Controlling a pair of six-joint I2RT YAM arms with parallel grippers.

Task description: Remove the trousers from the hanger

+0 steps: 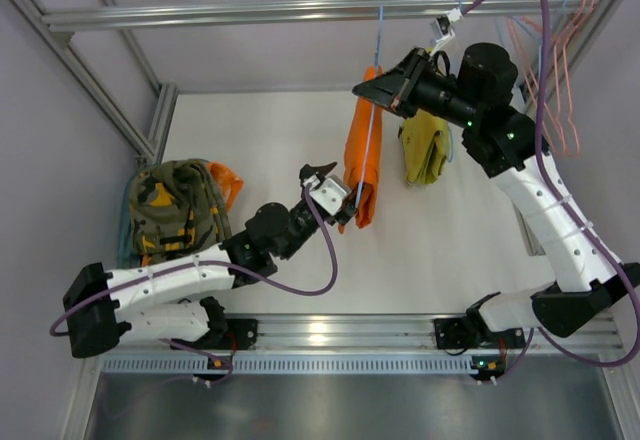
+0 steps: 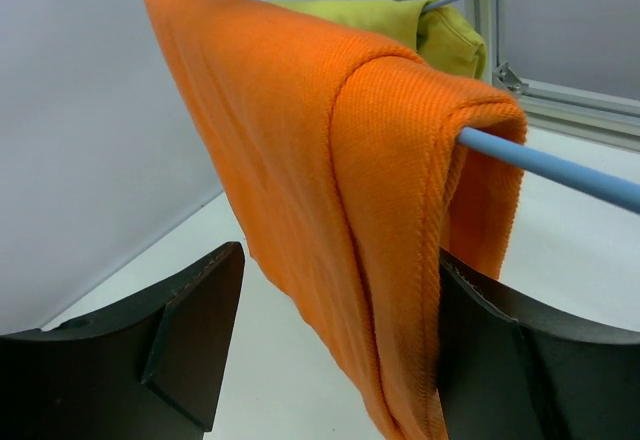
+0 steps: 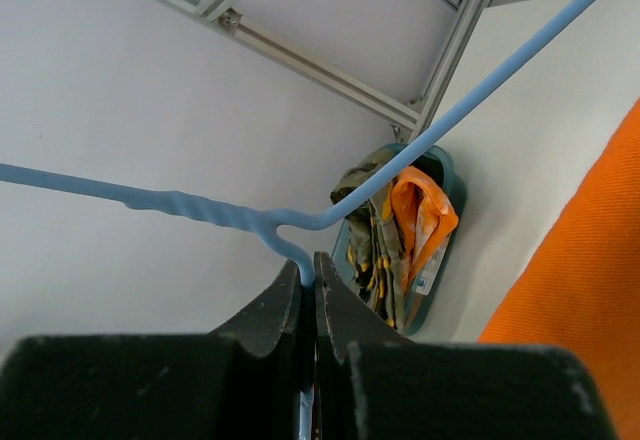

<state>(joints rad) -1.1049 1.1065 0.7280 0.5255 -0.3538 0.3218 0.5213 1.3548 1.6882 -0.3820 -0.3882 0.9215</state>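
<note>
Trousers [image 1: 362,160]: draped over hanger [image 1: 379,40] bar | Right gripper [image 3: 312,295]: jaws pinched on hanger neck, steadying it | Left gripper [image 2: 330,350]: jaws wide, straddling hanging cloth, apparently to pull it off

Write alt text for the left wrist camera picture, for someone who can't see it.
Bright orange trousers hang folded over a light-blue wire hanger, dropping down between the left fingers, which stand open on either side. A yellow-green garment hangs behind them.
</note>
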